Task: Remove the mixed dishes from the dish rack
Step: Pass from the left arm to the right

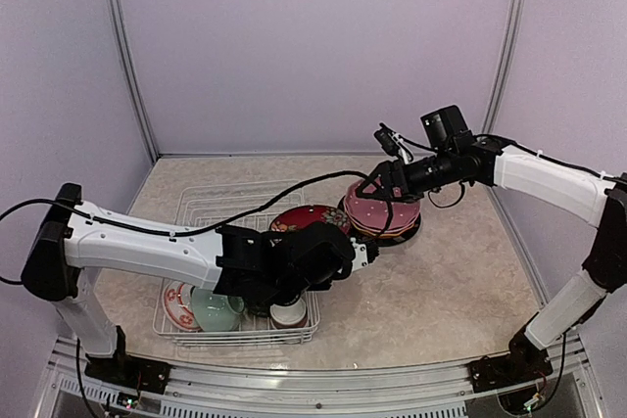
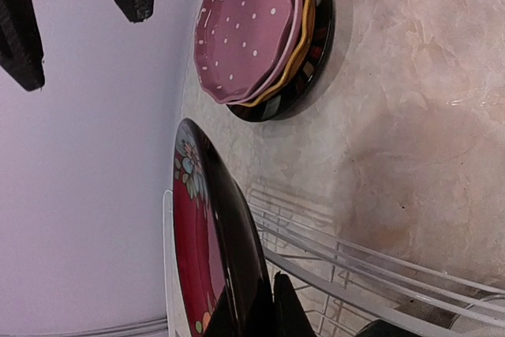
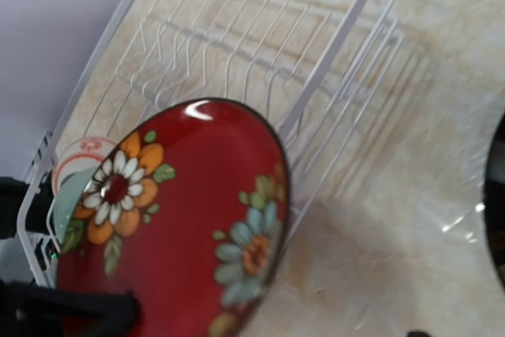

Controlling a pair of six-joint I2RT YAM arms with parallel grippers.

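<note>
My left gripper (image 1: 345, 242) is shut on the rim of the dark red floral bowl (image 1: 308, 218) and holds it tilted on edge over the right side of the white wire dish rack (image 1: 208, 205). In the left wrist view the fingers (image 2: 289, 309) pinch the bowl's black wall (image 2: 229, 234). The bowl's flowered inside shows at the lower left of the right wrist view (image 3: 173, 219). A pink dotted plate (image 1: 380, 210) lies on yellow and black plates right of the rack. My right gripper (image 1: 384, 181) hovers open and empty over that stack (image 2: 252, 37).
In the rack's near end sit a red-patterned white bowl (image 1: 177, 302), a pale-green cup (image 1: 217, 308) and a brown-white cup (image 1: 289, 314). The rack's rim wire (image 3: 339, 37) and upright dividers stand beside the bowl. Pale walls close in the table on three sides.
</note>
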